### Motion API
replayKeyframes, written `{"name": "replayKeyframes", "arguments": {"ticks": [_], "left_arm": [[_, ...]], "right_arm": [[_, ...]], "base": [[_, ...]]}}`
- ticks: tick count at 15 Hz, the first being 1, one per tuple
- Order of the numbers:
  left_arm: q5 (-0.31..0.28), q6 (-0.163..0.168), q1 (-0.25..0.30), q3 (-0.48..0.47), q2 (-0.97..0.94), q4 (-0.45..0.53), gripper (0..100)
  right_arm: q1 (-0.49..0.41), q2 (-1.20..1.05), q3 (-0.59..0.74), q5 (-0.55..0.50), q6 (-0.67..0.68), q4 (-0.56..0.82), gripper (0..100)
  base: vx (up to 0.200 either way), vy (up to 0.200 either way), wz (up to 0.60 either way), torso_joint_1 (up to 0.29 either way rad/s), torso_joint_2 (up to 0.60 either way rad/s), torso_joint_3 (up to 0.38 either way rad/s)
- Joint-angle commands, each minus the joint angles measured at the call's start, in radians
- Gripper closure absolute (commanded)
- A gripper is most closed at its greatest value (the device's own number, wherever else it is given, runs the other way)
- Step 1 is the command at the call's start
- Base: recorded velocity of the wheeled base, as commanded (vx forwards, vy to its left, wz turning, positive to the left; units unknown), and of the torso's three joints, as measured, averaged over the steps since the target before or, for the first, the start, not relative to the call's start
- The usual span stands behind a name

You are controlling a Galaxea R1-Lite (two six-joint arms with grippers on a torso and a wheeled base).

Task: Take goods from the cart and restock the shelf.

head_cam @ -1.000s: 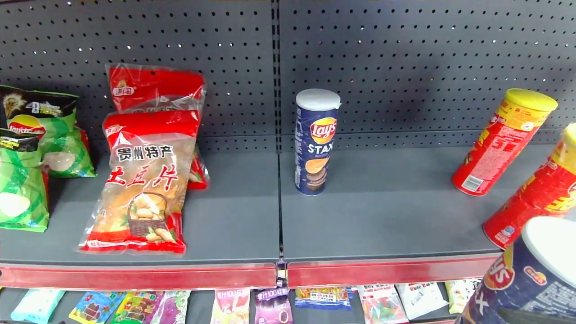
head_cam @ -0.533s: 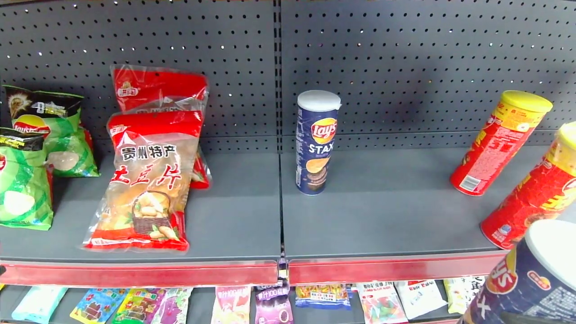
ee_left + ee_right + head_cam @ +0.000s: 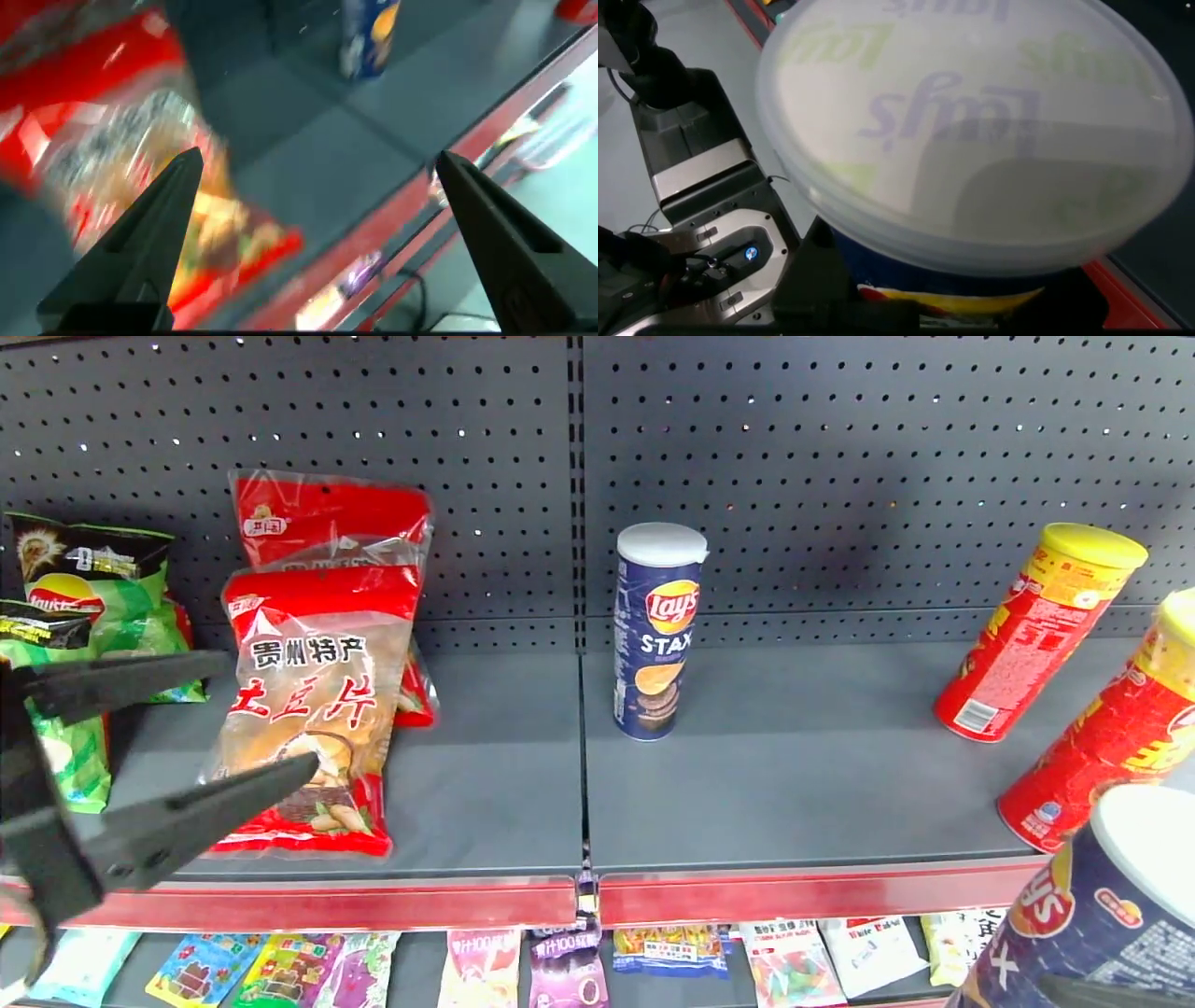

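The right gripper [image 3: 971,313] was clamped on a blue can [image 3: 1092,905], held low at the right in front of the shelf [image 3: 794,775] and, by the look of it, not yet over the deck. The left gripper [image 3: 271,709] hung at the left before the red bag [image 3: 317,644], its jaws spread wide with nothing between them.

A twin can [image 3: 656,630] stood upright mid-shelf with bare deck on both sides. Two red cans [image 3: 1041,630] stood at the right end, and green bags [image 3: 112,607] sat at the far left beside the red bag.

Restocking looked partly done: one blue can was shelved and the second was in hand but unplaced. What seemed left was carrying it over the lip and setting it upright near its twin. How much else remained to fetch could not be judged.
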Motion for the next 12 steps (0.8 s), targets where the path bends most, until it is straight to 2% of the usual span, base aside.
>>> {"name": "replayKeyframes", "arguments": {"ticks": [1,3,5,8,12], "left_arm": [[-0.026,-0.033,-0.137,-0.228,0.383,-0.079,0],[-0.026,-0.073,-0.191,-0.297,0.498,-0.133,0],[-0.020,-0.071,-0.197,-0.376,0.607,-0.182,0],[-0.020,-0.070,-0.208,-0.498,0.722,-0.192,0],[-0.014,-0.068,-0.225,-0.579,0.806,-0.192,0]], "right_arm": [[-0.001,0.002,-0.007,0.000,0.000,0.000,100],[-0.001,0.002,-0.010,0.000,0.000,-0.002,100],[-0.001,0.001,-0.011,0.000,0.002,-0.002,100],[-0.014,0.001,-0.013,0.001,0.002,-0.002,100],[-0.022,0.001,-0.011,0.001,0.003,-0.002,100]], "base": [[0.000,0.000,0.00,0.000,0.00,0.000],[0.000,0.000,0.00,0.000,0.00,0.000],[0.000,0.000,0.00,0.000,0.00,0.000],[0.000,0.000,0.00,0.000,0.00,0.000],[0.000,0.000,0.00,0.000,0.00,0.000]]}}
